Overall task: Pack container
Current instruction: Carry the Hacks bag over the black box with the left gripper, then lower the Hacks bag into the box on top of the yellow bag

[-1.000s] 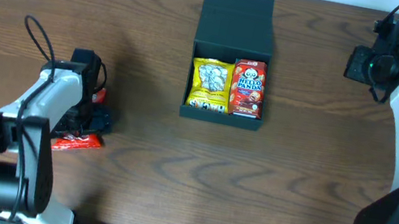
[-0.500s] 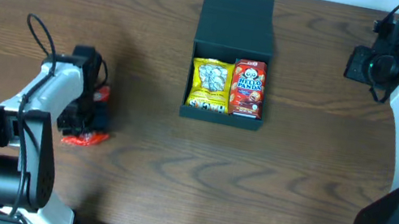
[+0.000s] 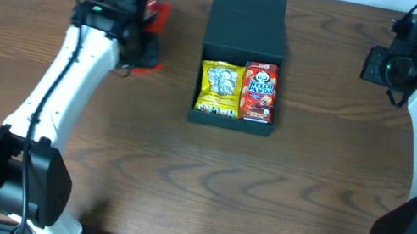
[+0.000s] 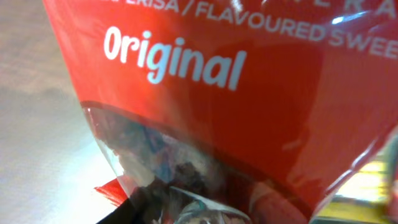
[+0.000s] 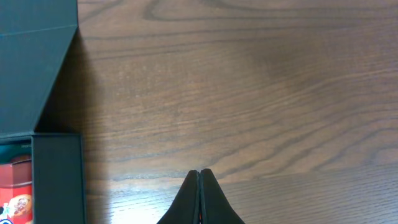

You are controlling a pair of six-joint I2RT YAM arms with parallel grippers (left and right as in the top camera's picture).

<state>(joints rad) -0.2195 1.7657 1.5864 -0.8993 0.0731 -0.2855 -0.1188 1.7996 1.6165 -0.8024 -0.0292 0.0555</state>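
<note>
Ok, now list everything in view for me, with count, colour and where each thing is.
container: one, dark teal-black, far middle of the table, lid flap open
yellow packet: one, yellow, inside the container
Hello Panda box: one, red, inside the container, beside the yellow packet
red packet: one, red with a clear window, held up left of the container
table: one, brown wood, under everything
left fingers: one pair, dark, shut on the red packet
right fingers: one pair, black, shut with nothing between them, over bare table right of the container
</note>
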